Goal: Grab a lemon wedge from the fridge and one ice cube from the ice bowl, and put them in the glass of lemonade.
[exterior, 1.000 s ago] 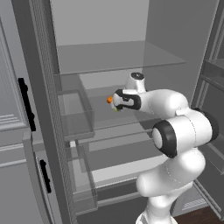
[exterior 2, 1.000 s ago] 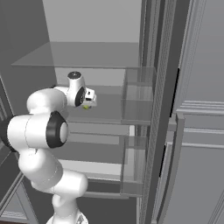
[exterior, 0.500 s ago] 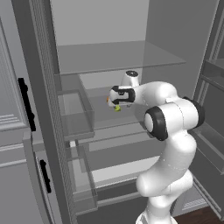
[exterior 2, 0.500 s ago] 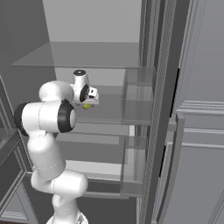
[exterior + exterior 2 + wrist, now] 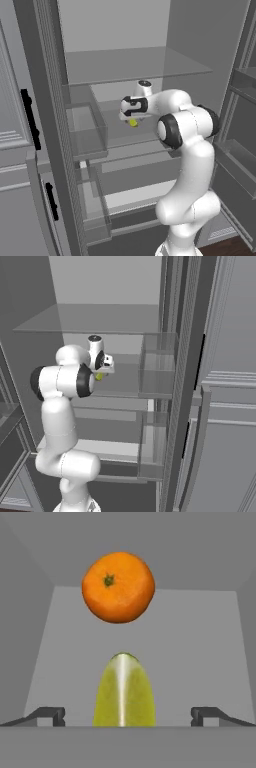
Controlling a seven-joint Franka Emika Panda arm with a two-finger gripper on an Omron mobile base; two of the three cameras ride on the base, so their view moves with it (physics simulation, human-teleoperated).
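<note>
Fridge point(image 5: 115, 30): doors swung wide, interior grey, glass shelves point(image 5: 130, 64) at several heights, clear door bins point(image 5: 158, 365) on the opened door.

Contents, middle shelf: one lemon wedge point(image 5: 124, 691), yellow-green, lying on the shelf floor with its pale spine up; one orange point(image 5: 118, 587), beyond the wedge, toward the back wall, apart from it.

Gripper point(image 5: 128, 714): reached into the fridge at middle-shelf level, fingers spread wide and holding nothing. Fingertips point(image 5: 47, 713) stand to either side of the wedge, well clear of it on both flanks; the wedge lies centred in the gap, its near end between the tips, its far end pointing at the orange.

View notes: hand view gives the wedge's shape, the orange, and the clearance at each fingertip. Left base view shows the wedge point(image 5: 133, 122) as a small yellow spot just below the gripper point(image 5: 126, 116), plus the arm's full reach from the lower right. Right base view shows the wedge point(image 5: 99, 376) under the hand point(image 5: 104, 362), beside the door bins.
</note>
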